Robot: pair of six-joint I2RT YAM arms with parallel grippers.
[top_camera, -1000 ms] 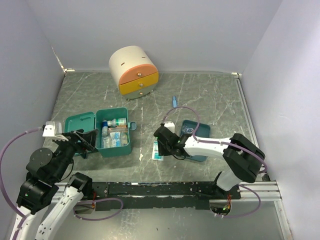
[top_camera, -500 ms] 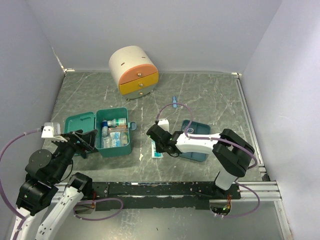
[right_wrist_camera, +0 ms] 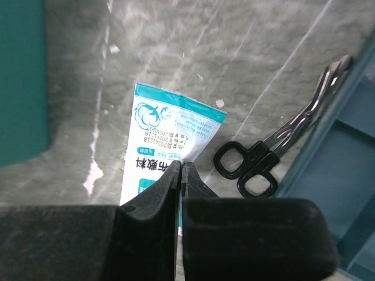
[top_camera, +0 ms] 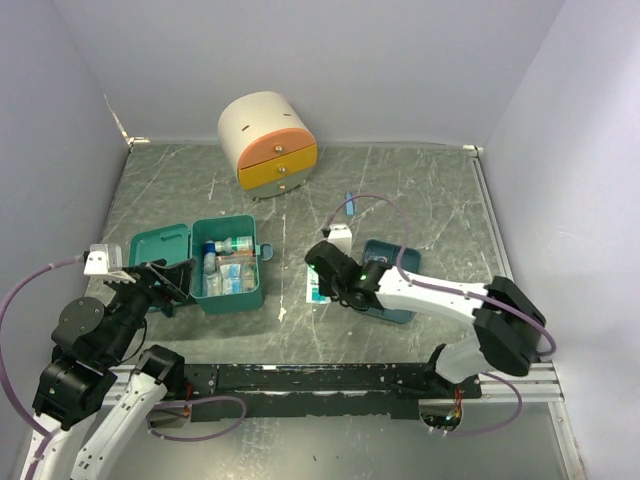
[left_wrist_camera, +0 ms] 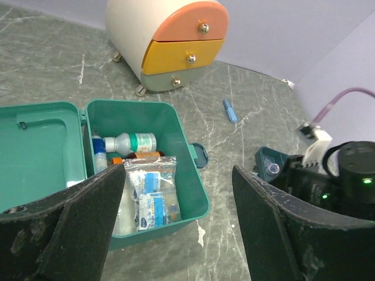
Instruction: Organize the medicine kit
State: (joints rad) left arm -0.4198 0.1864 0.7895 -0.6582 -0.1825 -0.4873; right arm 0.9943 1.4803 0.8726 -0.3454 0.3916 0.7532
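The medicine kit (top_camera: 232, 298) is a teal box standing open at the left, lid (top_camera: 160, 250) flat beside it. In the left wrist view its wall (left_wrist_camera: 196, 196) encloses bottles and a clear bag of plasters (left_wrist_camera: 149, 190). My left gripper (top_camera: 170, 285) is open and empty, hovering near the kit's front left corner (left_wrist_camera: 179, 168). My right gripper (top_camera: 323, 274) is shut on the edge of a white-and-teal packet (right_wrist_camera: 161, 132), which lies right of the kit (top_camera: 316, 291); its fingertips (right_wrist_camera: 180, 165) pinch the packet low over the table.
Black-handled scissors (right_wrist_camera: 275, 152) lie beside the packet against a dark-blue tray (top_camera: 385, 250), also in the right wrist view (right_wrist_camera: 345, 146). A cream cabinet with orange and yellow drawers (top_camera: 266, 145) stands at the back. A small blue item (top_camera: 349, 201) lies mid-table.
My right arm's elbow swung left, then back right; its gripper went left, then back right and a little farther away, and the packet shifted with it. The left arm has not moved.
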